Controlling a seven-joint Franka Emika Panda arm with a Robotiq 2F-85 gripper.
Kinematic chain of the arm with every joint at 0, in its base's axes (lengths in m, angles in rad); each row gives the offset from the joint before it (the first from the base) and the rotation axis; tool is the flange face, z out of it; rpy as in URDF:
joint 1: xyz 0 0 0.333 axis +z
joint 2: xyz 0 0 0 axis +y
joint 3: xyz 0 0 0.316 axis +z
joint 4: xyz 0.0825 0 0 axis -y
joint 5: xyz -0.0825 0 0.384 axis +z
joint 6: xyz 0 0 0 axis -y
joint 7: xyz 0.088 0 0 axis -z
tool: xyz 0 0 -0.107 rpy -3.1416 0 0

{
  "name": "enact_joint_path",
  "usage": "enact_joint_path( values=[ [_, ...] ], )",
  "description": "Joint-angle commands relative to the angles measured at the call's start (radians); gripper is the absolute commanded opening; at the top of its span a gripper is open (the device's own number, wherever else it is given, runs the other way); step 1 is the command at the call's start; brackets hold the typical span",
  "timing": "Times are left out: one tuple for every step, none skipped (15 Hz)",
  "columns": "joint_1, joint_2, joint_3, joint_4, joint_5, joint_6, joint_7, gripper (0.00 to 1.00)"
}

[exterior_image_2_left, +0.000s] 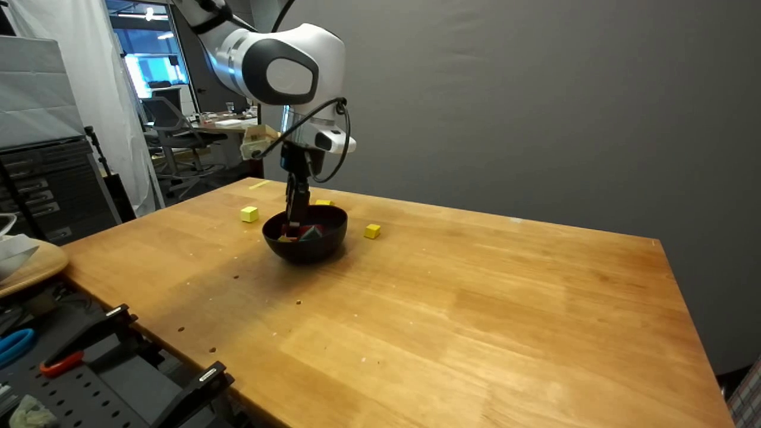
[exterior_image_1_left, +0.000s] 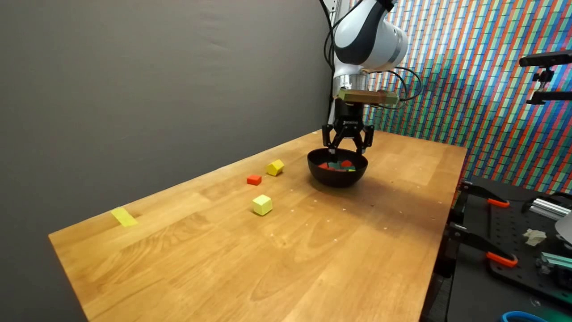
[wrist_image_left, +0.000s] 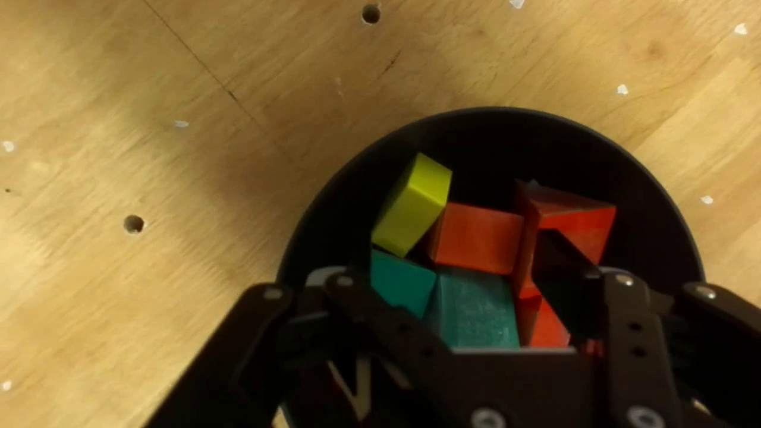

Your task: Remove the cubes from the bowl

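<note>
Red cubes (wrist_image_left: 475,239), green cubes (wrist_image_left: 478,312) and a yellow cube (wrist_image_left: 416,202) crowd the black bowl (exterior_image_1_left: 336,180) on the wooden worktop (exterior_image_1_left: 286,259), inside the edge along the grey wall (exterior_image_1_left: 170,89). My gripper (exterior_image_1_left: 346,153) points down into the bowl, jaws spread apart. Nearer that edge lie a red block (exterior_image_1_left: 254,180) and a yellow house-shaped block (exterior_image_1_left: 275,167); a pale yellow cube (exterior_image_1_left: 262,205) sits farther in. In an exterior view, a further yellow block (exterior_image_2_left: 373,231) rests beside the bowl; a flat yellow strip (exterior_image_1_left: 124,216) lies by a worktop corner.
</note>
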State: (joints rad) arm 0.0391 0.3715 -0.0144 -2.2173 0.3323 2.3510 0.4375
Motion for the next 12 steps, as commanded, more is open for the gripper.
enact_joint_path(
  values=[
    [-0.004, 0.007, 0.0, -0.028, 0.032, 0.078, 0.011, 0.55],
    [-0.003, 0.013, 0.0, -0.032, 0.033, 0.097, 0.013, 0.55],
    [0.002, 0.021, -0.003, -0.035, 0.022, 0.114, 0.02, 0.59],
    [0.003, 0.028, -0.002, -0.036, 0.02, 0.12, 0.02, 0.57],
    [0.005, 0.034, -0.002, -0.038, 0.016, 0.125, 0.022, 0.62],
    [0.008, 0.04, -0.002, -0.036, 0.012, 0.132, 0.023, 0.65],
    [0.011, 0.05, 0.0, -0.022, 0.008, 0.128, 0.023, 0.67],
    [0.016, 0.058, 0.003, -0.013, 0.003, 0.128, 0.023, 0.71],
    [0.024, 0.066, 0.003, -0.006, -0.006, 0.129, 0.027, 0.67],
    [0.031, 0.074, 0.003, 0.0, -0.016, 0.129, 0.029, 0.66],
    [0.04, 0.081, 0.0, 0.005, -0.028, 0.127, 0.034, 0.6],
    [0.047, 0.087, -0.001, 0.009, -0.035, 0.128, 0.036, 0.54]
  ],
)
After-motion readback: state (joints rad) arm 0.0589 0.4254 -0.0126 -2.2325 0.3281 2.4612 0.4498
